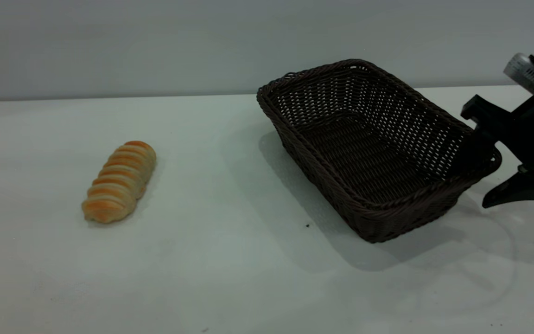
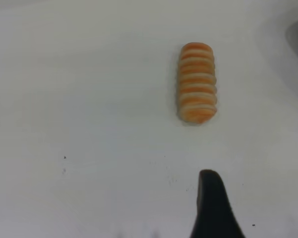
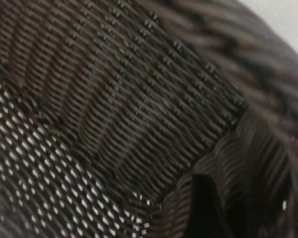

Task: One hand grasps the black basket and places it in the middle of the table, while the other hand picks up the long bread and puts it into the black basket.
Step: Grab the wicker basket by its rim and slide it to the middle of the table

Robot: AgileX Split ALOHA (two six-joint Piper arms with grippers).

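My right gripper [image 1: 482, 157] had its fingers astride the right-hand wall of the large dark woven wicker basket [image 1: 373, 153], right of frame centre, one finger inside and one outside; closing, but not yet clamped. The ridged golden-orange long bread roll [image 1: 119, 181] lay loose at left on the pale grey table [image 1: 230, 278]. My left gripper [image 2: 213, 208] hovered short of it, only one finger visible, so jaw state unknown.

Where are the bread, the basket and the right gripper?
bread [image 1: 119, 181]: exterior view, middle of its ridged top.
basket [image 1: 372, 202]: exterior view, near braided rim.
right gripper [image 1: 496, 157]: exterior view, midway between its fingertips, at the basket's right wall.
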